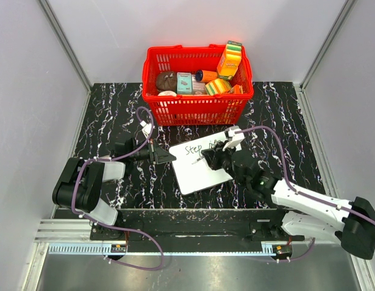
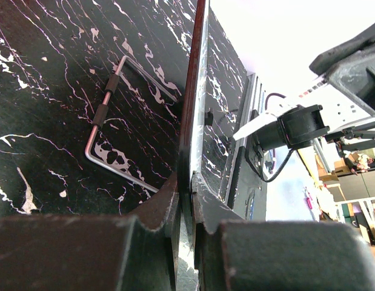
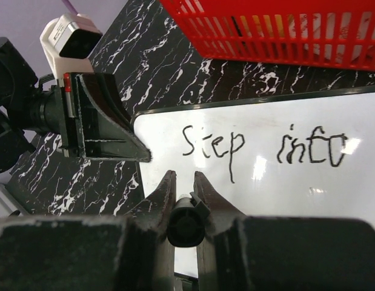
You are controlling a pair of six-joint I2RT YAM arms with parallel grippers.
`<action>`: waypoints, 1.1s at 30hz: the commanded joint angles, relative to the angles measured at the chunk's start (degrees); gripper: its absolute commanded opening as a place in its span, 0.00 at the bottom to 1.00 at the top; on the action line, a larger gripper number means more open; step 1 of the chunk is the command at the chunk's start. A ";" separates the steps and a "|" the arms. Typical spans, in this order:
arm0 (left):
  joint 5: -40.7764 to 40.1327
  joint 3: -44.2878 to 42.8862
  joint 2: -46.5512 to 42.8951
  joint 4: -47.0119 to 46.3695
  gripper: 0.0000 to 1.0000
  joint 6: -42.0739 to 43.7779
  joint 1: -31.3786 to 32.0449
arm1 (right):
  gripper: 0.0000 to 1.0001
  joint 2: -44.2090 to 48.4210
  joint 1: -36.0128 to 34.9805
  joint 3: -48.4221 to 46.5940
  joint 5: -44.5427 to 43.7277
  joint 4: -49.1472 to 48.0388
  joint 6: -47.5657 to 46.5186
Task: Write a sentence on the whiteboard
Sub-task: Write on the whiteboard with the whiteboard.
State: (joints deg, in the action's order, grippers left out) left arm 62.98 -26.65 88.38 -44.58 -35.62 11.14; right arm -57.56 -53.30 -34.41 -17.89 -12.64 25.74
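The right hand (image 3: 184,182), its arm stretched low over the desk (image 1: 111,118), clamps a round black marker (image 3: 186,225) above the whiteboard (image 3: 308,188). The left hand (image 2: 186,185) pinches the thin board's left edge. On the glossy white, the sentence (image 3: 263,145) reads "Step into". The red lattice basket (image 1: 196,110) stands just behind, on black marbled stone.

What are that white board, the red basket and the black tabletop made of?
The whiteboard: a glossy coated sheet, judging by light glare on it. The red basket: moulded plastic, likely, from its uniform lattice walls. The tabletop: black with white veins like marble, perhaps only a printed laminate.
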 commanded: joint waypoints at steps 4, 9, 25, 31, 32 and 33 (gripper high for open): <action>-0.84 -1.03 1.27 -0.07 0.00 4.59 0.82 | 0.00 -4.49 -4.18 -4.08 -3.47 -6.78 -0.86; -0.84 -0.94 1.36 -0.07 0.00 4.50 0.73 | 0.00 -7.48 -5.85 -5.05 -4.43 -8.10 -1.13; -0.75 -1.03 1.36 -0.07 0.00 4.59 0.73 | 0.00 -11.26 -7.08 -4.70 -6.19 -8.80 -0.60; -0.84 -0.94 1.27 -0.07 0.00 4.50 0.73 | 0.00 -12.14 -7.08 -4.26 -7.16 -8.71 -0.25; -0.84 -1.03 1.27 -0.07 0.00 4.50 0.73 | 0.00 -12.14 -7.08 -4.35 -7.51 -8.63 -0.16; -0.84 -1.03 1.36 -0.07 0.00 4.50 0.73 | 0.00 -12.14 -7.08 -4.35 -7.77 -8.45 -0.16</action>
State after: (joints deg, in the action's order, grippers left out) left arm 62.98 -26.92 88.64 -44.42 -35.62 11.20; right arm -69.45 -59.77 -37.08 -22.76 -18.74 25.58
